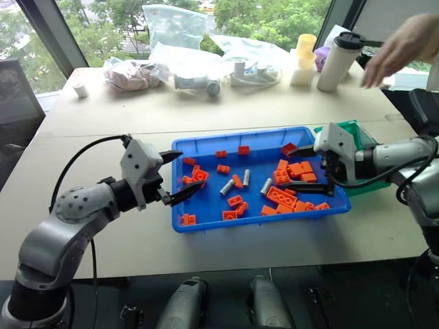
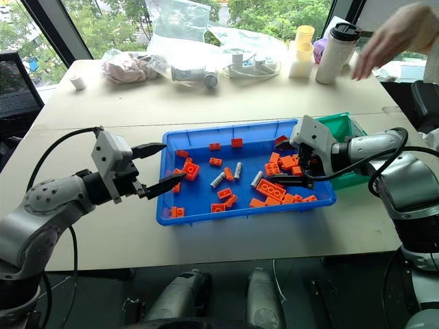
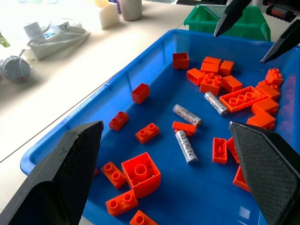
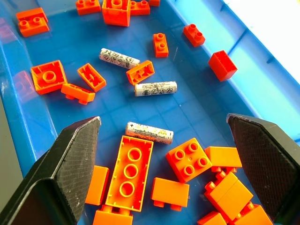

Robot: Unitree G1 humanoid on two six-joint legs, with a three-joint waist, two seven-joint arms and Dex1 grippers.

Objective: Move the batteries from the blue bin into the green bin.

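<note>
The blue bin [image 1: 206,223] sits mid-table, scattered with orange toy bricks. Three batteries lie near its middle: one [image 1: 226,186] toward the left, one [image 1: 246,178] in the centre, one [image 1: 266,186] toward the right. The same three batteries [image 4: 149,132] [image 4: 155,88] [image 4: 119,58] lie below my right gripper in the right wrist view. My left gripper [image 1: 193,168] is open and empty at the bin's left rim, pointing in. My right gripper [image 1: 291,168] hangs open and empty over the bin's right part. The green bin [image 1: 362,134] stands just past the blue bin's right end, partly hidden by my right hand.
A person's hand [image 1: 401,44] reaches over the table's far right, by a white tumbler [image 1: 339,62]. Plastic bags [image 1: 171,27], small white parts and yellow cups [image 1: 305,48] line the far edge. Orange bricks pile up at the blue bin's right end [image 1: 295,171].
</note>
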